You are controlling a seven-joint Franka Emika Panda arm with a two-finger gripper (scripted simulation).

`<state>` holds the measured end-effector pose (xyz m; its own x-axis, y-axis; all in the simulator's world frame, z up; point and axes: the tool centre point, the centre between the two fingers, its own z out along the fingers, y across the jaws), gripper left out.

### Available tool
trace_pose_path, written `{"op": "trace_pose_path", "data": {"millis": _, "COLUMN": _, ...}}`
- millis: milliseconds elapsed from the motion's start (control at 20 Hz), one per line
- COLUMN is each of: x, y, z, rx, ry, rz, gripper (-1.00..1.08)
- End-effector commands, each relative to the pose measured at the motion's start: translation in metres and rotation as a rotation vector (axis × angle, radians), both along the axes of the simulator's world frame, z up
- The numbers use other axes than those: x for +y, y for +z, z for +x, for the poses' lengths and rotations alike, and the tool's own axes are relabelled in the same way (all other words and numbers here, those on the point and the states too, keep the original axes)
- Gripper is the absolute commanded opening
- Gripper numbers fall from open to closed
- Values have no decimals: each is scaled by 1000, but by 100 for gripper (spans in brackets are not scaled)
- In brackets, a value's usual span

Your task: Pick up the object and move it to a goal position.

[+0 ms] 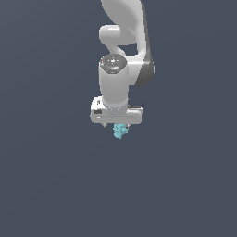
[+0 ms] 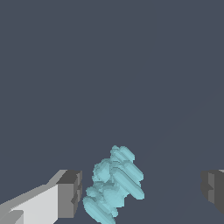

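Arm: the white Panda arm (image 1: pixel 121 55) comes down from the upper edge of the exterior view and points straight down, its wrist directly above the object.
Hand: the hand (image 1: pixel 119 126) sits just above the object, its white crossbar level; in the wrist view the hand (image 2: pixel 142 190) has its fingers spread wide apart, holding nothing.
Fingers: one dark pad (image 2: pixel 70 193) stands just beside the object, the other well apart from it.
Object: the object (image 1: pixel 120 131) is a small light-cyan lumpy cluster (image 2: pixel 114 186), between the fingers, nearer one; contact cannot be told.
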<state>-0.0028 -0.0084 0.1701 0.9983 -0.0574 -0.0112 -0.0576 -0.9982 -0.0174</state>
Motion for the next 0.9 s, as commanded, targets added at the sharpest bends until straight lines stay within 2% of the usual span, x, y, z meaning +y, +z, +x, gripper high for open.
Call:
{"op": "trace_pose_path", "data": {"millis": 0, "x": 0, "y": 0, "z": 0, "rx": 0, "ry": 0, "rz": 0, "gripper": 100}}
{"op": "trace_pose_path", "data": {"millis": 400, "x": -12, "y": 4, "z": 3, "rx": 4, "ry": -26, "rz": -11, "gripper": 100}}
{"op": "trace_pose_path", "data": {"millis": 850, "x": -11, "y": 3, "z": 1, "rx": 4, "ry": -44, "rz": -11, "gripper": 100}}
